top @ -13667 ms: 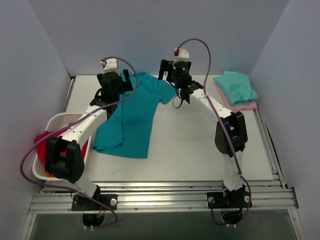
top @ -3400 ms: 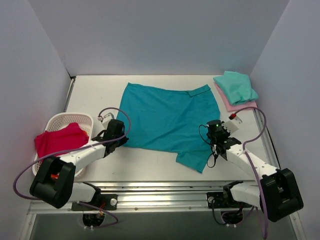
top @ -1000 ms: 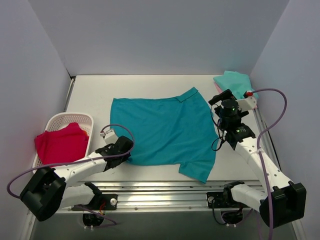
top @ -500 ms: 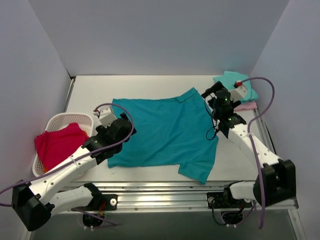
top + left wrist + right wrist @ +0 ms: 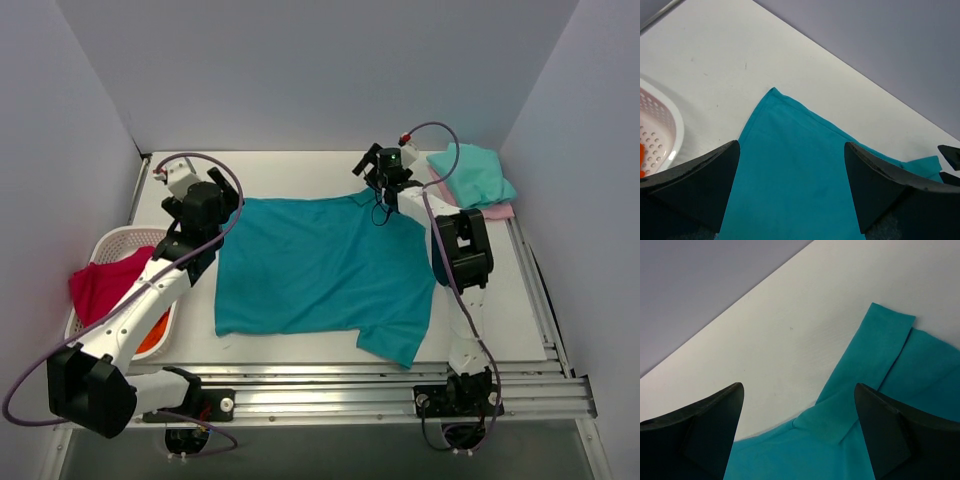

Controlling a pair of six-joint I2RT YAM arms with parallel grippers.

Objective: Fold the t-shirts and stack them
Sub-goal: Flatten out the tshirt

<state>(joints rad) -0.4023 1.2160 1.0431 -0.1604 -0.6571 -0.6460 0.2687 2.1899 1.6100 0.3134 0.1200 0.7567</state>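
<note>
The deep teal-blue t-shirt [image 5: 320,265] lies spread flat in the middle of the table, one sleeve sticking out at the front right. My left gripper [image 5: 205,200] is open above its far left corner [image 5: 774,92]; the cloth shows between the fingers [image 5: 790,185]. My right gripper [image 5: 385,178] is open above the far right corner, where a sleeve [image 5: 875,352] lies folded over. Neither holds cloth. The folded mint-green t-shirt [image 5: 473,172] lies on the folded pale pink one [image 5: 480,211] at the far right.
A white lattice basket [image 5: 118,245] stands at the left edge with a red cloth [image 5: 100,285] and something orange in it; its rim shows in the left wrist view [image 5: 660,130]. Grey walls close in the table on three sides.
Both arms have let go of the teal shirt's near edge and swung to its far corners. The shirt now lies flat and a little further forward.
</note>
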